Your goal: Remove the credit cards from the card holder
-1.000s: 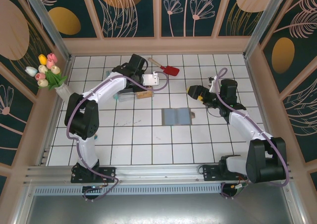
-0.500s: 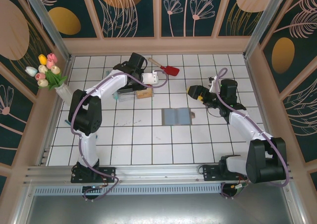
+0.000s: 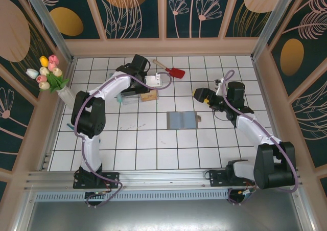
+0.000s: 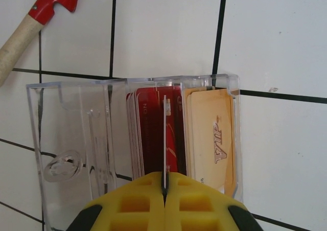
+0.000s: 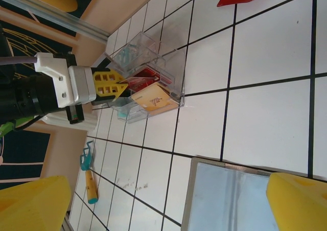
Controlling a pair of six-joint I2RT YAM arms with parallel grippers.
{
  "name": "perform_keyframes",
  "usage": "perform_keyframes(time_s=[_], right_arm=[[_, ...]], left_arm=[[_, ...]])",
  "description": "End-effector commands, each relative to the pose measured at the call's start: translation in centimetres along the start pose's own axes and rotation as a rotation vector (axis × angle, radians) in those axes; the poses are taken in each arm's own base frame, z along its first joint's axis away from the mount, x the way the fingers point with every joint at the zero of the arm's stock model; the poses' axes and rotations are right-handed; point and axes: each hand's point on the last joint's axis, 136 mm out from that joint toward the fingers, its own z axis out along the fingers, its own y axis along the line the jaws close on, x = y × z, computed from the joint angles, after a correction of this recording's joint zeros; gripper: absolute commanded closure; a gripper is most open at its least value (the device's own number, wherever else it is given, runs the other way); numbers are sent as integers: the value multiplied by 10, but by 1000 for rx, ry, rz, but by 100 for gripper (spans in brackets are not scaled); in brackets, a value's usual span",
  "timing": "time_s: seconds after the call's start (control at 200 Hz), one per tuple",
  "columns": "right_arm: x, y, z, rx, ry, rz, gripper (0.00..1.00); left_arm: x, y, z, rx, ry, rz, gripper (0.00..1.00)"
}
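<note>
Over the clear tray (image 4: 71, 118), the left gripper (image 4: 164, 179) had its jaws pressed together on a thin pale edge, card or divider I could not tell. A red card (image 4: 150, 134) and an orange-yellow card (image 4: 209, 134) stood in the tray's slots. This looked like the drop-off step, calling next for lowering the left gripper and opening its jaws. Right of the tray, the right gripper (image 3: 201, 94) gaped wide and empty near the open card holder (image 3: 182, 120); a red toy shovel (image 3: 176, 72) lay beyond the tray, obstructing nothing.
</note>
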Motion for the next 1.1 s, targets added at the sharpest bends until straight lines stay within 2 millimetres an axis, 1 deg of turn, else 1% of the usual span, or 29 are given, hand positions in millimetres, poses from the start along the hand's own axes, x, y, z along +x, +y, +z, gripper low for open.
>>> perform_keyframes(time_s=[0.0, 0.08, 0.23, 0.405, 0.55, 0.671, 0.826, 0.946, 1.096], right_arm=[[-11, 23, -7, -54, -18, -30, 1], [-13, 27, -8, -63, -23, -25, 1], [-15, 32, -12, -71, -43, -28, 1], [-12, 31, -12, -68, -30, -21, 1], [-13, 31, -13, -58, -35, -23, 1], [-15, 32, -15, -54, -44, -27, 1], [-15, 29, -14, -46, -44, -17, 1], [-14, 30, -15, -47, -46, -13, 1], [-15, 30, -16, -45, -49, -14, 1]], left_arm=[[-2, -2, 5, 42, -25, -6, 97], [0, -1, 7, 40, -20, -8, 97], [-5, 4, 5, 34, -39, -7, 97], [-2, 10, 3, 31, -57, -20, 95], [-4, 12, 0, 41, -85, -42, 91], [3, 8, 5, 51, -61, -43, 90], [8, 6, 13, 54, -44, -57, 86], [6, 9, 16, 37, -58, -77, 84], [2, 9, 16, 33, -83, -82, 83]])
